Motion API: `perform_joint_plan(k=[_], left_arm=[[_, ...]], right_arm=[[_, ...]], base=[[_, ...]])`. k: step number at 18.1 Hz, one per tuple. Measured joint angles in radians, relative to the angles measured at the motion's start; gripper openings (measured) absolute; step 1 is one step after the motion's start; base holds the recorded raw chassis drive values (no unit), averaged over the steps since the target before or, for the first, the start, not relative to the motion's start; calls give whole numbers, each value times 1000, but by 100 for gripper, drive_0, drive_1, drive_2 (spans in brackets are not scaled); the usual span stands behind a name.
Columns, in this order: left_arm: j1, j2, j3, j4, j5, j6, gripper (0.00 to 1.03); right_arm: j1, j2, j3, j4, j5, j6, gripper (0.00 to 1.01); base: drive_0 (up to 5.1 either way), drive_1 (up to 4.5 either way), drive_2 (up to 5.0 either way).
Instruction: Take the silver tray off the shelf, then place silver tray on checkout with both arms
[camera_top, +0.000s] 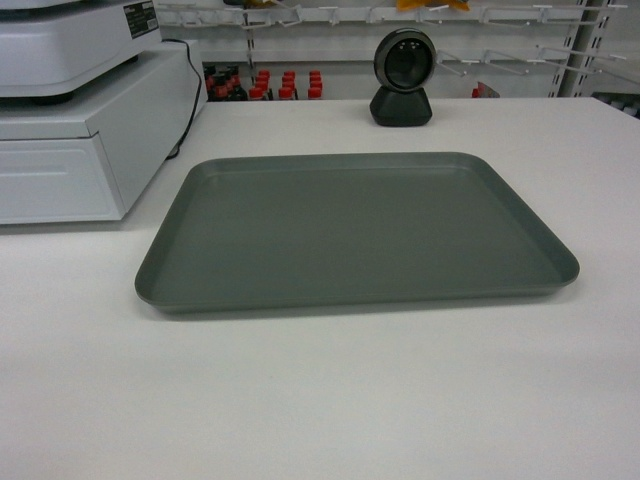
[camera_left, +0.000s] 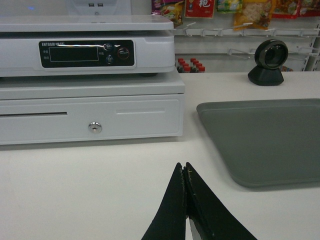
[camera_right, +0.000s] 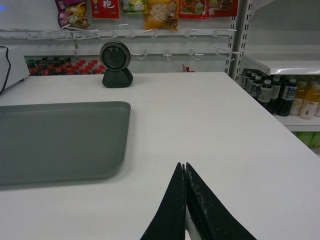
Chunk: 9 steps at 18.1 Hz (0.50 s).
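Head view: the silver tray (camera_top: 355, 232) lies flat on the white counter (camera_top: 320, 390), near its middle, with nothing on it. A white cash drawer (camera_top: 90, 150) with a scale on top stands at the left, close to the tray's left rear corner but apart from it. A round black scanner (camera_top: 402, 78) stands behind the tray at the counter's far edge. Neither arm shows here.

Left wrist view: the left tool (camera_left: 185, 172) hangs low over bare counter, its two black fingers pressed together at the tips, holding nothing. The tray lies to its right, apart; the cash drawer sits straight ahead.

Right wrist view: the right tool (camera_right: 184, 171) is likewise pinched closed and empty over bare counter. The tray lies to its left, apart. Shelves of bottles (camera_right: 280, 95) stand at the right.
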Motion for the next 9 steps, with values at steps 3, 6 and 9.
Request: perform_joint_plan(k=[3, 6, 9], left_arm=[[0, -105, 1, -146, 0, 0, 2], [1, -185, 1, -204, 2, 1, 2], [1, -185, 0, -200, 1, 1, 2]], right_arm=[[0, -62, 0, -60, 0, 0, 2], [0, -113, 0, -114, 0, 0, 2], [0, -157, 0, -167, 0, 0, 2]], base=[[0, 0, 0], [0, 0, 0], [0, 0, 0]])
